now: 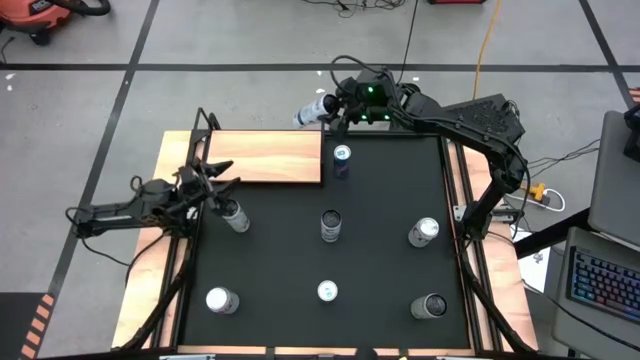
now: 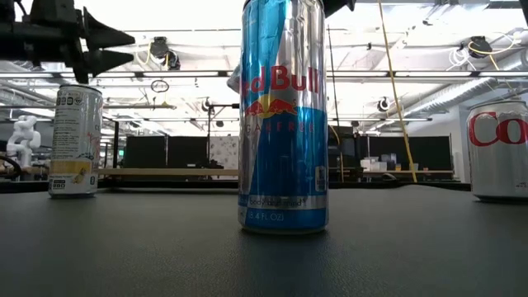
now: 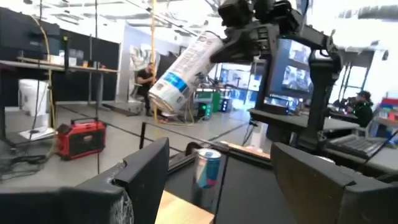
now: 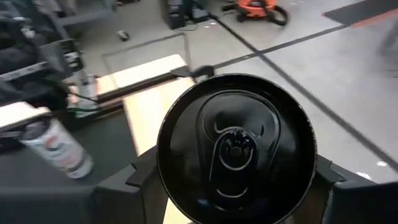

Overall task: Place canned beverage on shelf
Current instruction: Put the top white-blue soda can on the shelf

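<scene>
One can (image 1: pixel 312 110) tilts in the right claw (image 1: pixel 330 108).

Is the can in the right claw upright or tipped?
Tipped. In the left wrist view the can hangs slanted in the right claw, its base lower than its top.

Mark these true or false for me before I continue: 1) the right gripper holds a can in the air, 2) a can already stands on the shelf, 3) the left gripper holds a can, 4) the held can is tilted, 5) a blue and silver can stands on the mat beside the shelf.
1) True: the right gripper is shut on a can, lifted past the table's far edge.
2) False: the shelf carries no can.
3) False: the left gripper is open, holding nothing, at the shelf's near left corner.
4) True: it leans, seen from the left wrist.
5) True: the blue and silver can stands just right of the shelf.
</scene>
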